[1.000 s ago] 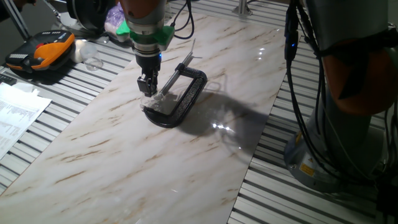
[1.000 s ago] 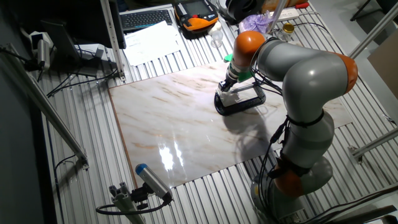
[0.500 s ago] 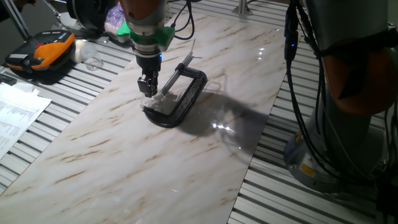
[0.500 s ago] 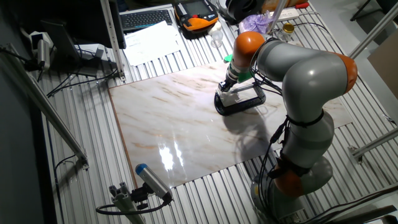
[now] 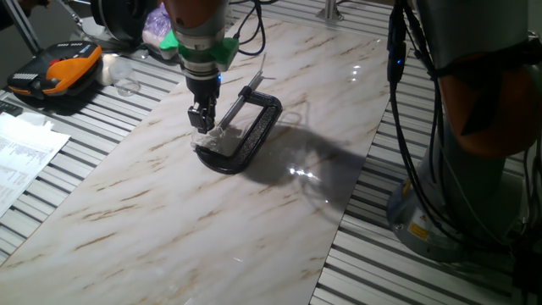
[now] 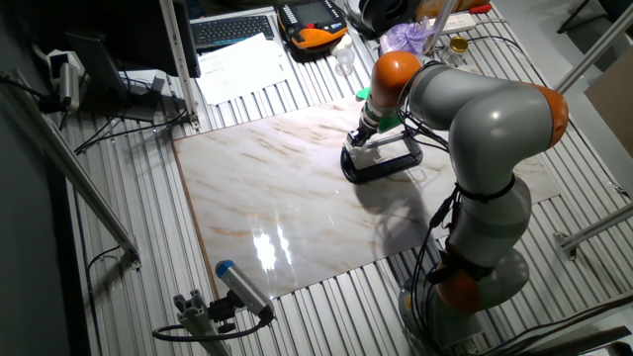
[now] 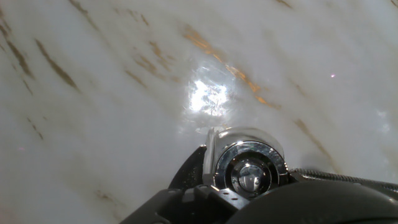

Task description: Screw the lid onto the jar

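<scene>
The gripper [image 5: 201, 124] is pointing straight down over the lid [image 7: 250, 169], fingers about half open (whether they are pinching it, I cannot tell). The lid is sitting at the C-clamp's [image 5: 251, 134] nine o'clock end, above the marble tabletop [image 5: 169, 212].
</scene>
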`<state>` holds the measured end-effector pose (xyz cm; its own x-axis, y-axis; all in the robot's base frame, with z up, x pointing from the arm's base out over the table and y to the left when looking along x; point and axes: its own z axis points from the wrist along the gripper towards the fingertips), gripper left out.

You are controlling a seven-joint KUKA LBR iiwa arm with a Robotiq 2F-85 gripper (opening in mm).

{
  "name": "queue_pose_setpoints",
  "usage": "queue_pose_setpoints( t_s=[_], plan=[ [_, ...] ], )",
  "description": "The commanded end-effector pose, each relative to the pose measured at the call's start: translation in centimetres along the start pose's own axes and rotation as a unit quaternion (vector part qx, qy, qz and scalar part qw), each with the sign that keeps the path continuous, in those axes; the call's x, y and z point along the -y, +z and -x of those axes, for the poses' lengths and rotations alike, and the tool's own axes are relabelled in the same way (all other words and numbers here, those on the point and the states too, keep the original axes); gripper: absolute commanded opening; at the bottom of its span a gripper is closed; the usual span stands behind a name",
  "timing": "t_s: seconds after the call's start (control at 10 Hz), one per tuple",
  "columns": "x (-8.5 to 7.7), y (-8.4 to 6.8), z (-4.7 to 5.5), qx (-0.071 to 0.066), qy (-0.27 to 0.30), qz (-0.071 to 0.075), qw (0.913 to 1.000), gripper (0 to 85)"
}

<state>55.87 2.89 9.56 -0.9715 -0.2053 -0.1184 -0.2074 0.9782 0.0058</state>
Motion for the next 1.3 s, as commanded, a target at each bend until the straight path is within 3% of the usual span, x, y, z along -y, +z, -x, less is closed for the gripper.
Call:
queue_pose_setpoints(
  t_s=[0.0, 1.2],
  plan=[
    [-0.03, 0.01, 0.00, 0.000, 0.000, 0.000, 1.0000, 0.0],
    [-0.21, 0.12, -0.03, 0.005, 0.000, 0.002, 1.0000, 0.0]
  ],
)
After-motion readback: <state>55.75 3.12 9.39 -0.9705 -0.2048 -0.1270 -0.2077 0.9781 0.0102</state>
